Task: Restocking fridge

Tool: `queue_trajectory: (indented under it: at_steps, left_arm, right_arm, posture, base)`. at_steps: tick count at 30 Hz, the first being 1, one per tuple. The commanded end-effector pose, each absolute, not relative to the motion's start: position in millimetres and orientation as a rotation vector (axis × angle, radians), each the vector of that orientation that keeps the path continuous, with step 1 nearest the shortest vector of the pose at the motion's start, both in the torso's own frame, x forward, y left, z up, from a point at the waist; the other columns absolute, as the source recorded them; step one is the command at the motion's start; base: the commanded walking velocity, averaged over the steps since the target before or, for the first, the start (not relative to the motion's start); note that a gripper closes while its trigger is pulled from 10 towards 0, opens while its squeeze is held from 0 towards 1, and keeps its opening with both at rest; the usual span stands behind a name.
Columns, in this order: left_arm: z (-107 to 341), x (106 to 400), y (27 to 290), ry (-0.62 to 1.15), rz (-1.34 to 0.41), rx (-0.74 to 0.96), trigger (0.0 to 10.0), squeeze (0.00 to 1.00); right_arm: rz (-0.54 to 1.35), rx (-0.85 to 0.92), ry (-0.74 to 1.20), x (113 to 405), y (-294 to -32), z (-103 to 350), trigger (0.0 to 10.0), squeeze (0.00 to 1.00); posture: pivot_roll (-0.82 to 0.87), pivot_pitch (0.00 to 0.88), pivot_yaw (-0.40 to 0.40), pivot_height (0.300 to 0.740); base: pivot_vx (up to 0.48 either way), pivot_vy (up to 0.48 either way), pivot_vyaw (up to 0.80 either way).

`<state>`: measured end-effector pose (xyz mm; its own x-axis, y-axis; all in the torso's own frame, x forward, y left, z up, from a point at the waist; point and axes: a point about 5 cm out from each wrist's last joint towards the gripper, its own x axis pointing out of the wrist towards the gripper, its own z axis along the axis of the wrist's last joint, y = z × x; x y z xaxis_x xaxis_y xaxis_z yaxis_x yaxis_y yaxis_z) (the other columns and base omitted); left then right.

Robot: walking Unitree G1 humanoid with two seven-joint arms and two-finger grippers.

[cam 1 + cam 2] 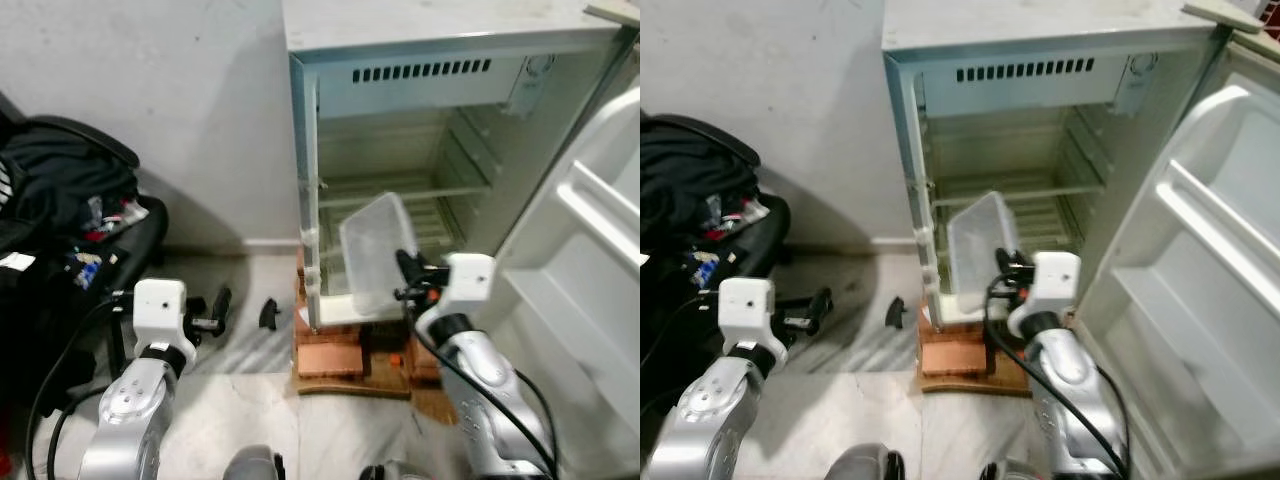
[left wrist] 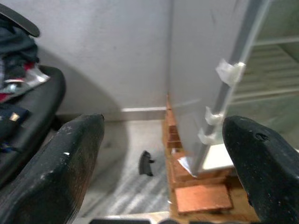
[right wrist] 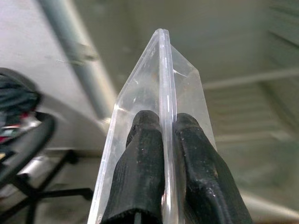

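The small fridge (image 1: 330, 40) stands open, its wire shelves (image 1: 400, 188) bare. A clear plastic bin (image 1: 373, 255) hangs tilted in front of the lower compartment, just outside the opening. My right gripper (image 1: 408, 277) is shut on its rim; in the right wrist view both black fingers (image 3: 145, 154) pinch the thin clear wall (image 3: 161, 79). My left gripper (image 1: 215, 312) is low at the left, beside the fridge's outer wall. Its fingers (image 2: 70, 163) are spread wide in the left wrist view, with nothing between them.
The fridge door (image 1: 590, 250) is swung wide at the right, its door shelves bare. Red bricks (image 1: 330, 355) on a board prop up the fridge. A small black piece (image 1: 268, 313) lies on the floor. A black chair piled with clothes (image 1: 70, 210) stands at the left.
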<state>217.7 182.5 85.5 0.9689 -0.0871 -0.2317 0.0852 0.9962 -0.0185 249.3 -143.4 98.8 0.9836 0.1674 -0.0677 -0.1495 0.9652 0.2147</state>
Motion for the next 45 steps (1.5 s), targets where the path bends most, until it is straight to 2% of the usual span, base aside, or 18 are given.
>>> queue_trajectory:
  at_steps: [1, 5, 9, 18, 45]
  left_arm:
    - [92, 212, 184, 0.178, -0.116, 0.021, 10.0, 0.00]
    - [90, 207, 181, 0.141, -0.129, 0.034, 10.0, 0.00]
    - [92, 210, 180, 0.100, -0.146, 0.063, 10.0, 0.00]
    - [92, 214, 182, 0.060, -0.171, 0.068, 10.0, 0.00]
    - [86, 215, 173, 0.056, -0.187, 0.051, 10.0, 0.00]
  right_arm:
    - [0.132, 0.210, 0.079, 244, -152, 104, 10.0, 0.00]
    - [0.131, 0.159, 0.101, 232, -161, 98, 10.0, 0.00]
    - [0.127, 0.151, 0.106, 232, -165, 97, 10.0, 0.00]
    - [0.171, 0.145, 0.097, 240, -156, 101, 10.0, 0.00]
    - [0.191, 0.137, 0.098, 244, -154, 100, 10.0, 0.00]
  posture:
    - [0.08, 0.064, 0.014, 0.740]
    - [0.08, 0.031, 0.005, 0.740]
    - [0.08, 0.005, -0.003, 0.740]
    - [0.07, 0.005, -0.008, 0.740]
    - [0.06, 0.000, -0.012, 0.740]
  base:
    - [0.000, 0.000, 0.00]
    - [0.000, 0.000, 0.00]
    - [0.000, 0.000, 0.00]
    - [0.000, 0.000, 0.00]
    - [0.273, 0.000, 0.00]
